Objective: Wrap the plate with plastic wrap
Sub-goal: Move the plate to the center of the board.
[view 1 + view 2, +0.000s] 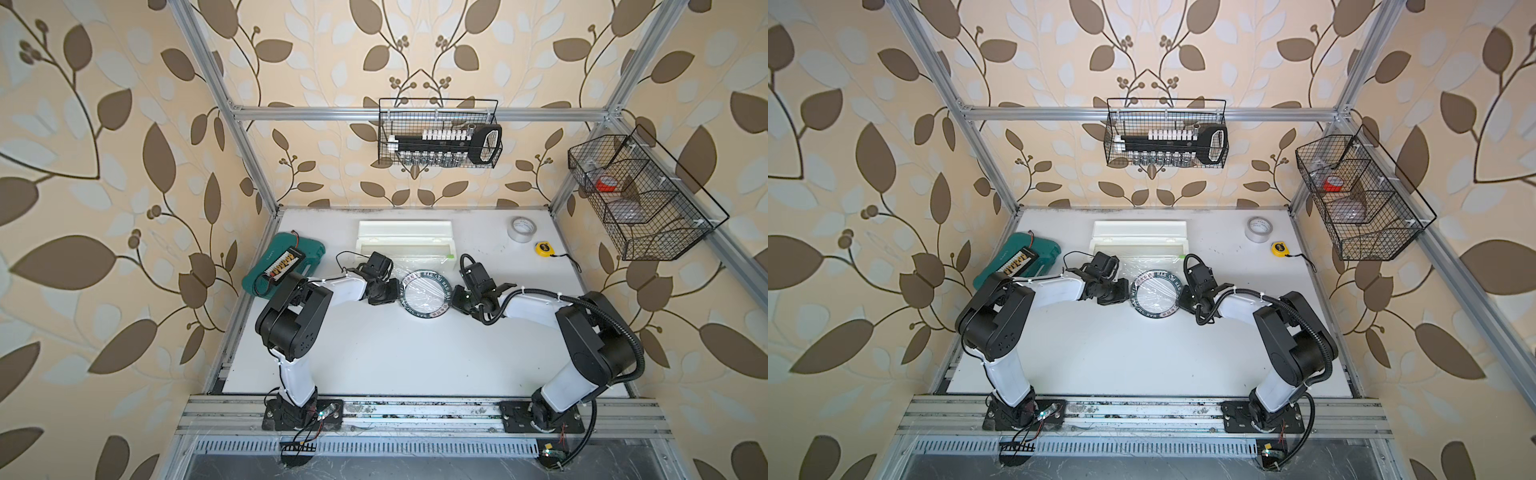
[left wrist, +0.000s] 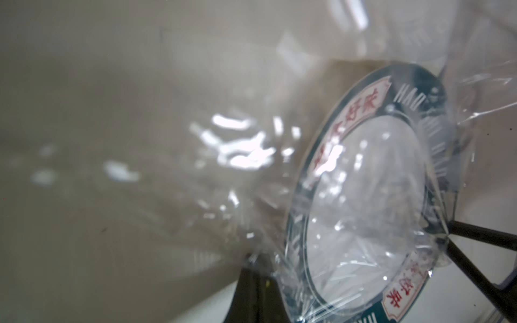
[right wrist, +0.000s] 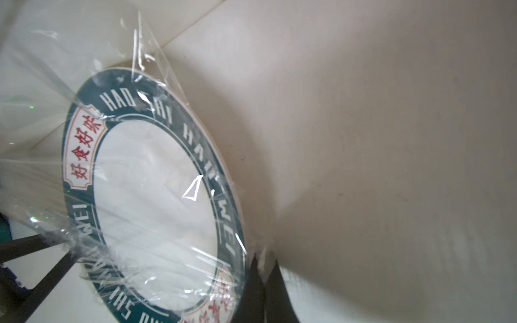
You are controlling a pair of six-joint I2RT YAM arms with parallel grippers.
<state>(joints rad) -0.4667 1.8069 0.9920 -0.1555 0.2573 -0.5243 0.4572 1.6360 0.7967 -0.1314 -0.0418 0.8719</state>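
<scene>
The plate (image 1: 426,296) (image 1: 1156,296) lies flat mid-table, white centre with a dark green lettered rim. Plastic wrap (image 1: 419,266) covers it and reaches back toward the white dispenser box (image 1: 405,241) (image 1: 1140,237). My left gripper (image 1: 398,291) (image 2: 256,260) is at the plate's left edge, shut on a pinch of plastic wrap (image 2: 243,156). At the right edge my right gripper (image 1: 454,296) (image 3: 263,258) is shut on the plastic wrap (image 3: 151,56) too. Both wrist views show the plate (image 2: 363,195) (image 3: 154,195) through crinkled film.
A grey tape roll (image 1: 523,228) and a yellow tape measure (image 1: 544,248) sit at the back right. A green case (image 1: 284,264) with a black board on it lies at the left. Wire baskets hang on the back rail (image 1: 440,133) and the right rail (image 1: 640,195).
</scene>
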